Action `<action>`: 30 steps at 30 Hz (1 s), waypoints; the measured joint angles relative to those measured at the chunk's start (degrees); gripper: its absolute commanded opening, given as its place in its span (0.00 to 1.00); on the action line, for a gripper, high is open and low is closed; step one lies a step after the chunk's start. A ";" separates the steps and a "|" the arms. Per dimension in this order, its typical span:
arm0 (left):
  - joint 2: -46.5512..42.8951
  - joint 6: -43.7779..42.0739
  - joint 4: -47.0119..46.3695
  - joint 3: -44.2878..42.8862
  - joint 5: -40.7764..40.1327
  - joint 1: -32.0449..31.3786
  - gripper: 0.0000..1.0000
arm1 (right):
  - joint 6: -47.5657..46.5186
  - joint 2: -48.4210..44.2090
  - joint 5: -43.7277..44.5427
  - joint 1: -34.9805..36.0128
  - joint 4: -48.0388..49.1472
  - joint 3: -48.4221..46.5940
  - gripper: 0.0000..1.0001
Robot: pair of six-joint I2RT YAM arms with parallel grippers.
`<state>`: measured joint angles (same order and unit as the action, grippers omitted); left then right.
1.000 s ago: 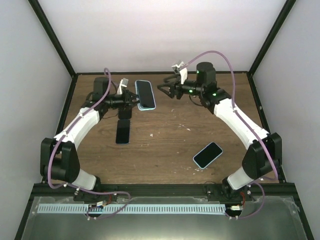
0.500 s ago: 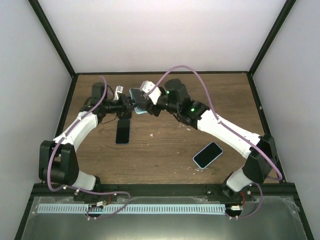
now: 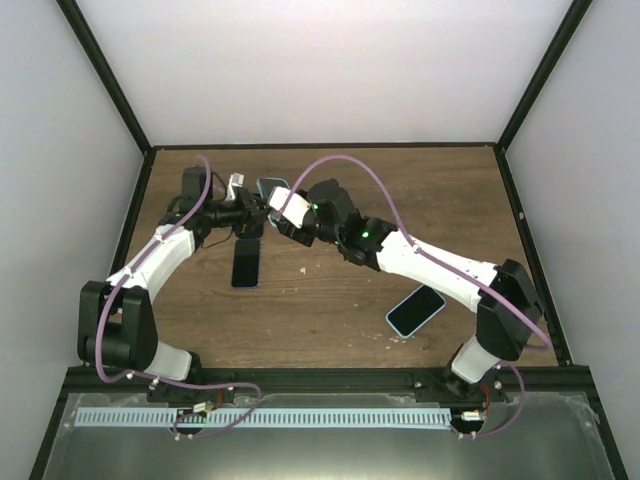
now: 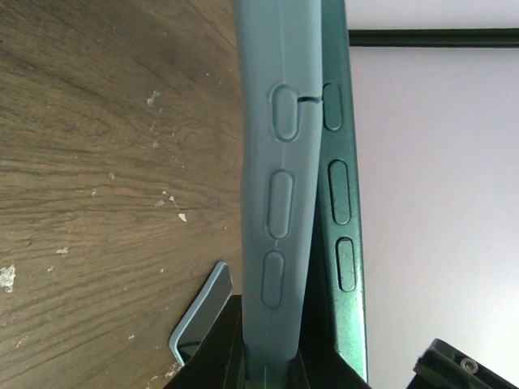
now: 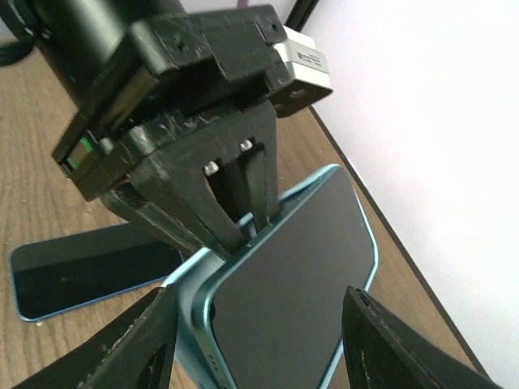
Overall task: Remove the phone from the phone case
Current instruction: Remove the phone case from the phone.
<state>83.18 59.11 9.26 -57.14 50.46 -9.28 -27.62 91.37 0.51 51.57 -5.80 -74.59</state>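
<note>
My left gripper holds a teal phone in a light blue case above the back left of the table. In the left wrist view the case's side and the phone's green side part at the near end, and my left gripper is shut on the case. My right gripper is open right next to it. In the right wrist view its fingers stand either side of the phone's dark screen, whether touching it I cannot tell, facing the left gripper.
A dark phone lies flat on the wooden table below the left gripper; it also shows in the right wrist view. Another phone in a light blue case lies at the front right. Black frame posts and white walls enclose the table.
My right arm has swung left from the back middle to the phone held by my left gripper. The left gripper has tilted the phone a little.
</note>
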 measured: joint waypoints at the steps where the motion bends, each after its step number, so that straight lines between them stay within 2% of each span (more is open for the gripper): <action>1: 0.00 0.20 -0.09 0.00 0.07 0.00 0.00 | -0.28 0.13 0.61 0.00 0.20 0.13 0.55; 9: 0.02 1.51 -1.60 0.00 0.15 0.15 0.00 | -4.72 1.11 6.67 0.79 5.38 1.75 0.46; 19: 1.01 1.70 -2.51 0.00 -1.25 0.28 0.00 | -15.26 3.76 13.14 1.90 17.49 6.12 0.43; 24: 1.01 -0.20 -2.58 0.00 -2.67 0.20 0.00 | -18.10 5.33 14.34 2.10 19.82 6.38 0.24; 27: 0.94 -1.51 -2.45 0.00 -3.10 0.11 0.00 | -17.55 5.53 14.12 2.36 18.43 6.05 0.11; 30: 0.35 -2.10 -2.08 0.13 -3.63 0.02 0.00 | -17.59 5.38 14.23 2.56 17.90 5.84 0.01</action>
<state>83.53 57.01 7.18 -57.01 46.83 -9.26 -45.21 96.75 14.74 54.13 12.10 -68.75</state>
